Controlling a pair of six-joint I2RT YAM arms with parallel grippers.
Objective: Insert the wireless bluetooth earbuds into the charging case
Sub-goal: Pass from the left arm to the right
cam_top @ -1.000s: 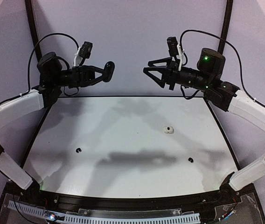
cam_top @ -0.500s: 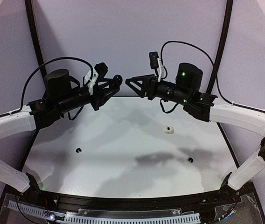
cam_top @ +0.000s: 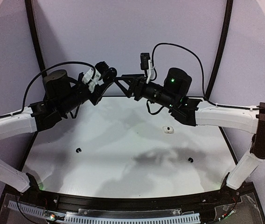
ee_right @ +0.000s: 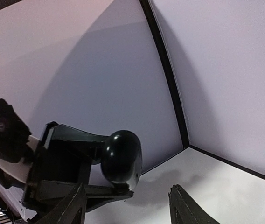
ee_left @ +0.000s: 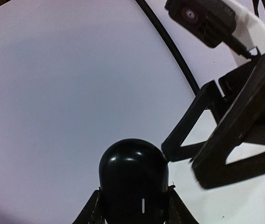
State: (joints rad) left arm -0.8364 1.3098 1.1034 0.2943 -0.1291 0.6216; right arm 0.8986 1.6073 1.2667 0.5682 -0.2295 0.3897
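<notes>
The left gripper (ee_left: 133,209) grips the black case (ee_left: 133,172) high in the air, and the right gripper (ee_right: 128,207) gapes empty beside it. Black earbuds (cam_top: 78,150) lie on the table (cam_top: 123,179). They are probably light and slick, best pinched across their rounded sides.

A flat white tabletop w/ black edging (cam_top: 123,182) is seen carrying three tiny items, well apart: a small white piece w/ a dark spot (cam_top: 169,130) at right rear, a left black rounded earbud (cam_top: 79,150), and a right black rounded earbud (cam_top: 190,160) nearer the front.
</notes>
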